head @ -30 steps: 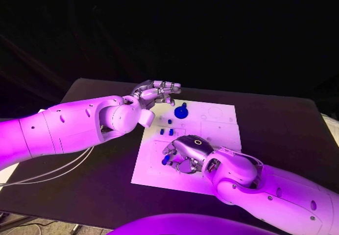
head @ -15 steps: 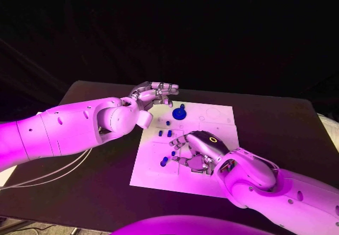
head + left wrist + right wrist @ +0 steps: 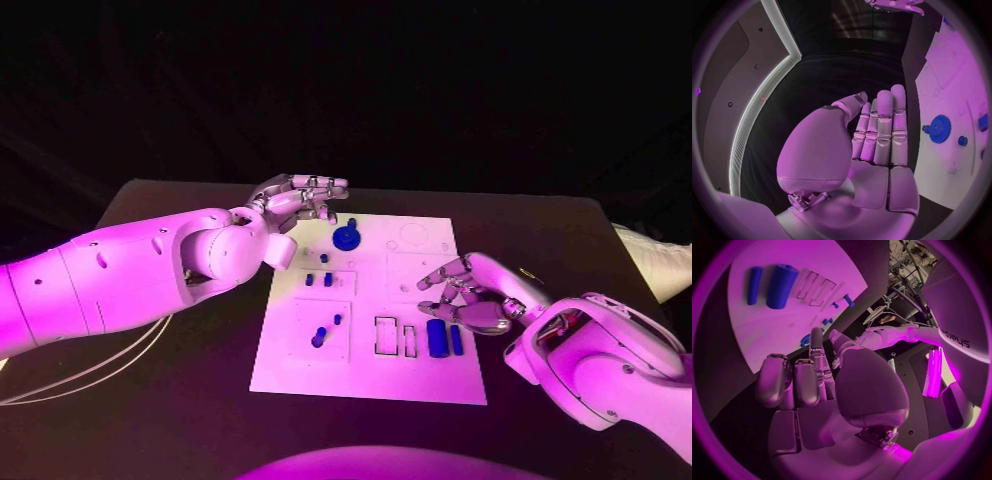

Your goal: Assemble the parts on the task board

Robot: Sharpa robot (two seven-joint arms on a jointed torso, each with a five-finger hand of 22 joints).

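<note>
The white task board (image 3: 372, 376) lies in the middle of the black table. On its far part sit a blue gear (image 3: 348, 238) and a small blue knob (image 3: 392, 243). Small blue pegs (image 3: 319, 280) stand on its left side, and two more small pieces (image 3: 320, 338) lie closer. A thick blue block (image 3: 436, 335) and a thin blue bar (image 3: 456, 340) lie side by side near the board's right edge. My right hand (image 3: 469, 298) hovers just beyond them, fingers loosely curled, holding nothing. My left hand (image 3: 297, 195) is raised off the board's far left corner, fingers straight, empty. The gear (image 3: 939, 128) shows beside that hand's fingers (image 3: 882, 131).
Two empty rectangular slots (image 3: 397, 338) sit left of the blue block. Outlined recesses (image 3: 415, 236) mark the board's far right part. Bare black table (image 3: 577, 240) surrounds the board, and white cables (image 3: 87, 355) trail off its left edge.
My right hand has drawn away from the board's near-left part to its right edge, uncovering the blue block and bar. The camera has shifted. My left hand keeps its place.
</note>
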